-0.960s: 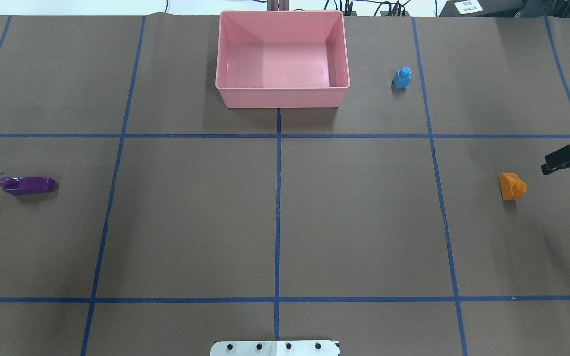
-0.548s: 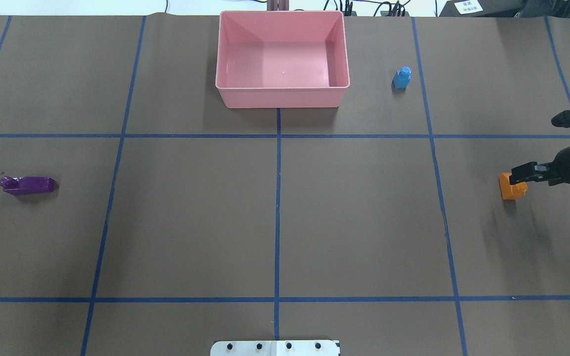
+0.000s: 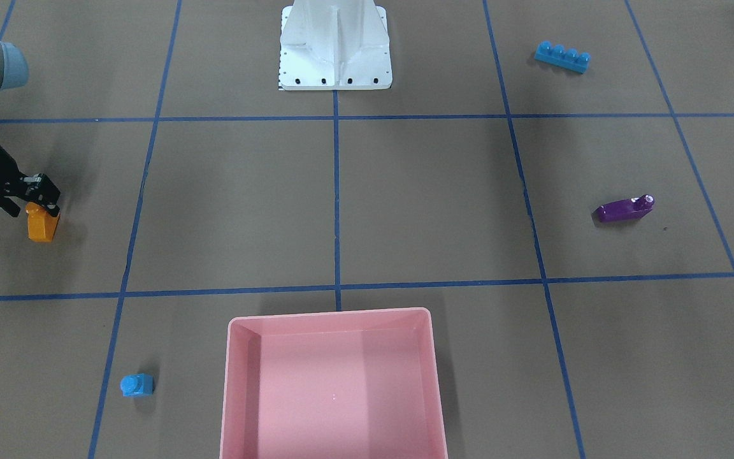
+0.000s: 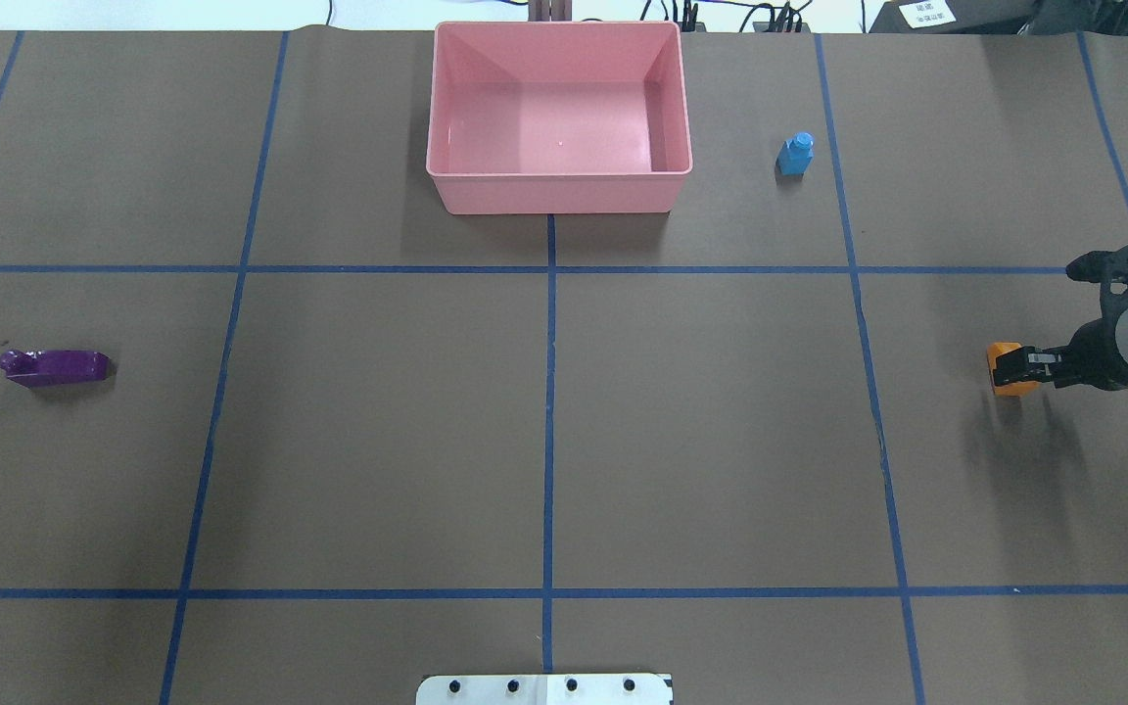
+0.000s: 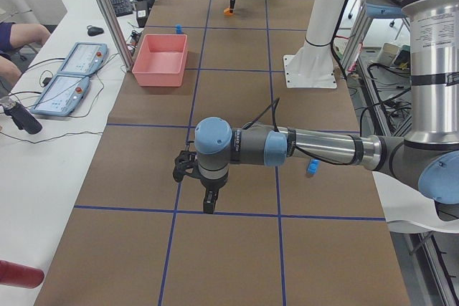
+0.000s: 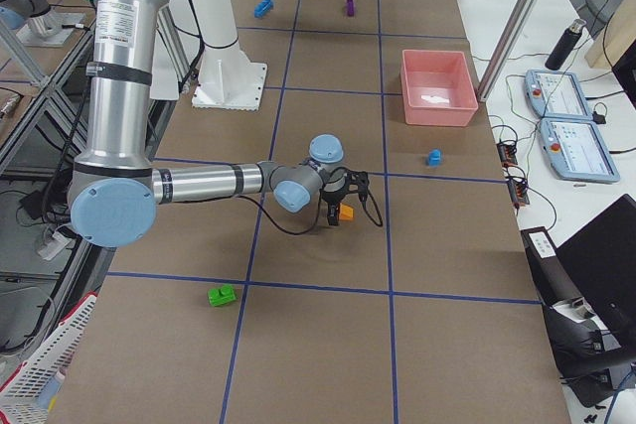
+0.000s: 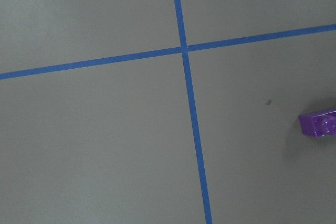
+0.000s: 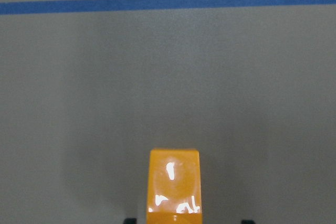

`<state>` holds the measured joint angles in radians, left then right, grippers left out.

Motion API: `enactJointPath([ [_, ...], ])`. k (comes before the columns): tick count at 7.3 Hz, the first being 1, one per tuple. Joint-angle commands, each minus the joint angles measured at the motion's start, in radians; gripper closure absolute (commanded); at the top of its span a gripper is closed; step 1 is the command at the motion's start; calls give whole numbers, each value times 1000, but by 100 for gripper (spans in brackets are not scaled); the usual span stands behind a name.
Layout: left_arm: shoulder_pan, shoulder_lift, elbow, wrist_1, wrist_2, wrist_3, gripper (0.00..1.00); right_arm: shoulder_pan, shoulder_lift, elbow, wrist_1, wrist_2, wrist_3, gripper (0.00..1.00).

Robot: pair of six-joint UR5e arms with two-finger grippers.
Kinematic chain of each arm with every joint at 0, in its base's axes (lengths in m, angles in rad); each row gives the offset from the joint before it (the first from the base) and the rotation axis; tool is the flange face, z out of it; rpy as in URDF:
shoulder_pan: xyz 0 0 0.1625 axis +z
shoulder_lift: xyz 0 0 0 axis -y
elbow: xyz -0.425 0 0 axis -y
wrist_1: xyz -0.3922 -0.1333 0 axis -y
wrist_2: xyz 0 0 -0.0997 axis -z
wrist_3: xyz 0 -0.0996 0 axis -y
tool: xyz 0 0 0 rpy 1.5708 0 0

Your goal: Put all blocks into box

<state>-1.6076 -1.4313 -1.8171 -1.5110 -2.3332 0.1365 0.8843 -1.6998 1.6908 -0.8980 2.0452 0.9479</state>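
Observation:
My right gripper (image 4: 1019, 367) is open and low over the orange block (image 4: 1001, 366), which sits on the mat at the far right. In the right wrist view the orange block (image 8: 174, 187) lies between the fingertips (image 8: 131, 220), apart from both. The pink box (image 4: 560, 191) stands empty at the far middle. A small blue block (image 4: 796, 154) is right of it. The purple block (image 4: 55, 366) lies far left. A long blue block (image 3: 562, 57) and a green block (image 6: 222, 295) lie near the robot's side. My left gripper (image 5: 207, 204) hangs above the mat; I cannot tell its state.
The white robot base (image 3: 335, 51) stands at the middle of the near edge. Blue tape lines grid the brown mat (image 4: 544, 431). Tablets and cables (image 6: 566, 116) lie on a side table beyond the box.
My right gripper has come in from the right edge and moved left and down until its fingers straddle the orange block. The blocks have not moved.

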Motion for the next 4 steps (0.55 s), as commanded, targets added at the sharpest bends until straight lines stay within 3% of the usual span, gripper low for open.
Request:
enactJointPath([
  [1,0,0,-2,0,-2,-2,0,1,2,9,1,3,0,100],
  [4,0,0,-8,-2,0,-2,0,24,14,58,-10,9,0,100],
])
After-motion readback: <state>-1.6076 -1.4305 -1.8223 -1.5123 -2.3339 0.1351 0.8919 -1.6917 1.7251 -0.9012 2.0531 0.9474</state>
